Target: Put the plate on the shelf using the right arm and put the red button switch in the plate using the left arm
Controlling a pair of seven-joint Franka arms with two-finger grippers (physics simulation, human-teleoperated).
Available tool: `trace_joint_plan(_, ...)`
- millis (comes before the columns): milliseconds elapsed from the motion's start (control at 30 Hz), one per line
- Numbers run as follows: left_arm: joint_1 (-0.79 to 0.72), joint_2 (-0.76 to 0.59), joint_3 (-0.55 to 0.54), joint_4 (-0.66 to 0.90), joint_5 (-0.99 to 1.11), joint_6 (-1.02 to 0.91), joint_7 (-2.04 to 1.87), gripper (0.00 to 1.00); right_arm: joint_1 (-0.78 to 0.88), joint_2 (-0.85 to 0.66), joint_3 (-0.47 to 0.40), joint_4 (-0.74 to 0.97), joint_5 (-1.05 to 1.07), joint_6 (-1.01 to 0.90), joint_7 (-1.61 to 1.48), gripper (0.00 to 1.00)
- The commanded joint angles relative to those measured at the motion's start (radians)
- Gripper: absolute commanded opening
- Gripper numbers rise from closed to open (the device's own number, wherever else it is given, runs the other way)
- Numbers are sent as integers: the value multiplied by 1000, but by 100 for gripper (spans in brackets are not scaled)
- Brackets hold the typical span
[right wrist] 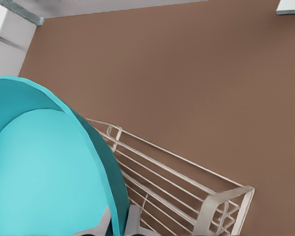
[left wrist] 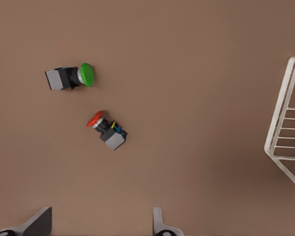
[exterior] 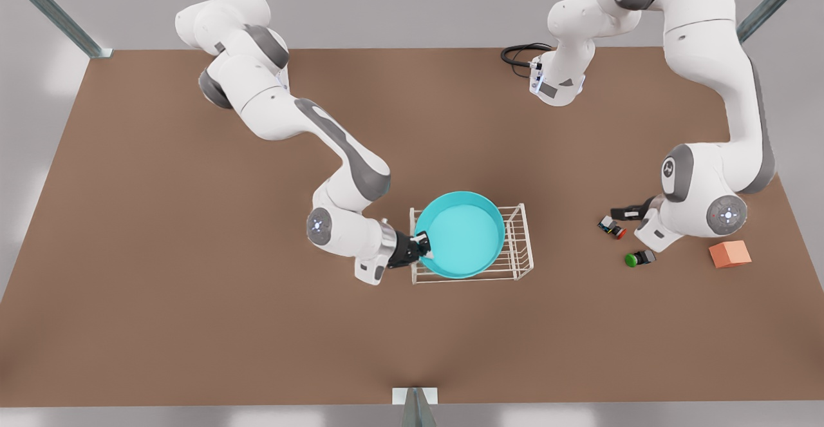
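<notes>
Right now the right gripper (exterior: 426, 245) pinches the rim of the plate (exterior: 465, 234), which sits over the shelf (exterior: 520, 240). Meanwhile the left gripper (left wrist: 101, 222) hovers spread wide above the red button switch (left wrist: 106, 129), lying on the table (exterior: 193, 285) beside a green-capped switch (left wrist: 70, 76)

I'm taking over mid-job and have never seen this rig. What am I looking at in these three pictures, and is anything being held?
Two white robot arms work over a brown table. The front view looks down on the whole scene; each of the other two pictures comes from a camera on one arm's wrist.

The right gripper, on the front view's left, pinches the rim of the turquoise plate, which is over the white wire shelf. Its wrist camera shows the plate and shelf up close.

The left gripper, on the front view's right, hangs open over the red button switch and holds nothing. The switch lies on its side on the table. Nearby lie a green button switch and an orange cube.
</notes>
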Motion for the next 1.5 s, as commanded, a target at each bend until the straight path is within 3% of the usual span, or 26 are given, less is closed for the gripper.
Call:
trace_joint_plan(0, -7, 2, 17, -91, -11, 380, -429, 100, 31, 11, -1, 4, -8, 157, 588, 21)
trace_joint_plan(133, -7, 25, 49, -218, -70, 575, -426, 100, 72, 26, 2, 4, -8, 191, 582, 21)
trace_joint_plan(333, -1, 26, 129, -298, -162, 596, -432, 100, 109, 27, 0, -37, -40, 192, 580, 21)
trace_joint_plan(467, -3, 39, 135, -378, -207, 710, -422, 100, 97, 12, -1, -51, -65, 165, 591, 21)
trace_joint_plan(633, -4, 52, 135, -413, -287, 714, -442, 100, 48, -23, -1, -123, -135, 85, 580, 21)
trace_joint_plan(867, -26, 103, 135, -455, -225, 799, -449, 100, 49, -23, 5, -129, -160, 48, 583, 21)
trace_joint_plan(933, -26, 106, 135, -453, -227, 805, -450, 100, 51, -25, 5, -128, -167, 48, 588, 100)
trace_joint_plan(1133, -27, 131, 135, -445, -230, 851, -695, 100, 26, -127, 0, -129, -206, -22, 588, 100)
trace_joint_plan(1233, -24, 131, 135, -444, -230, 860, -700, 100, -108, -233, -1, -129, -305, -261, 577, 100)
trace_joint_plan(1300, -23, 128, 135, -444, -224, 860, -694, 77, -351, -253, -1, -131, -422, -613, 277, 100)
trace_joint_plan(1400, -18, 98, 135, -444, -218, 849, -688, 71, -511, -249, -12, -151, -568, -780, 85, 100)
trace_joint_plan(1467, -17, 97, 135, -444, -210, 849, -688, 71, -500, -376, -113, -161, -562, -812, -70, 100)
